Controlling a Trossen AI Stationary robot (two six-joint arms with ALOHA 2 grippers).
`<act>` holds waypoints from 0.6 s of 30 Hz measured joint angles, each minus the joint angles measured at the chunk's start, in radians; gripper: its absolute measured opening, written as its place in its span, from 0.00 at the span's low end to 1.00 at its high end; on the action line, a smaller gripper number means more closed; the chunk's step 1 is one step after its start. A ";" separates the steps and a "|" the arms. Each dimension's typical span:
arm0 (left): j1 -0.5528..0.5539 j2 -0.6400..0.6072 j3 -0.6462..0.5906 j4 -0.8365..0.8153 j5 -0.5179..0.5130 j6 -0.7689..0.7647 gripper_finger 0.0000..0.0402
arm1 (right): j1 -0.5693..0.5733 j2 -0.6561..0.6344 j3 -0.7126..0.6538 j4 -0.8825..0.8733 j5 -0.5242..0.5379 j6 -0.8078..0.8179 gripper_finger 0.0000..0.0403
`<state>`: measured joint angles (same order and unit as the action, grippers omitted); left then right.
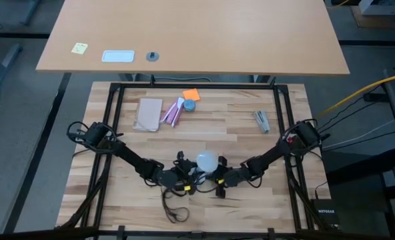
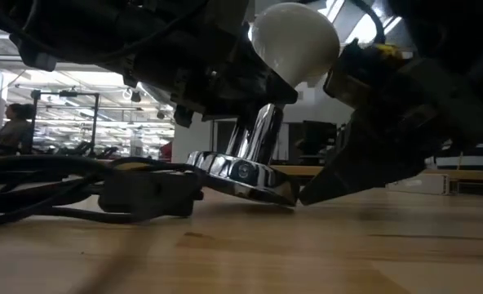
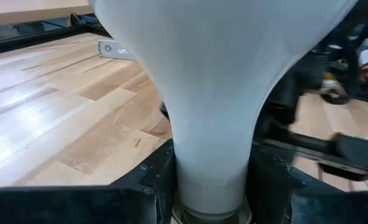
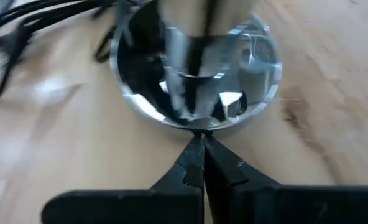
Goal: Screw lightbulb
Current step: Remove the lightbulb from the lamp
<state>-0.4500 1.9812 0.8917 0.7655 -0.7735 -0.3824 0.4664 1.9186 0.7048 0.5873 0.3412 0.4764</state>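
Frosted lightbulb (image 3: 212, 93) at the middle of the table (image 1: 204, 143), neck clamped between left gripper (image 3: 212, 186) fingers. Right gripper (image 4: 202, 146) fully closed, holding nothing, tips touching rim of shiny socket base (image 4: 196, 68).

My left gripper (image 1: 184, 175): fingers nearly closed, raised over the bench's middle. My right gripper (image 4: 202, 144): pinched shut, facing it.

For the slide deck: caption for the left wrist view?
Left tool shut on the frosted lightbulb's narrow neck, above the wooden table.
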 joint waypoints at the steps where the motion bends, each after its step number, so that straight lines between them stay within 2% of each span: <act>1: 0.001 0.000 0.000 -0.002 -0.003 0.000 0.35 | 0.007 0.000 0.005 0.000 0.002 0.007 0.01; 7: 0.011 0.000 0.000 -0.015 -0.005 -0.001 0.35 | 0.050 0.000 0.035 -0.005 0.061 -0.013 0.01; 14: 0.011 0.001 -0.001 -0.014 -0.004 0.000 0.35 | 0.067 -0.014 0.035 -0.009 0.077 -0.064 0.01; 18: 0.011 0.002 -0.002 -0.005 0.031 0.021 0.35 | 0.071 -0.046 0.035 -0.076 0.109 -0.093 0.01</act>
<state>-0.4393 1.9827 0.8902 0.7602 -0.7428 -0.3619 0.5373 1.8724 0.7395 0.5111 0.4501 0.3836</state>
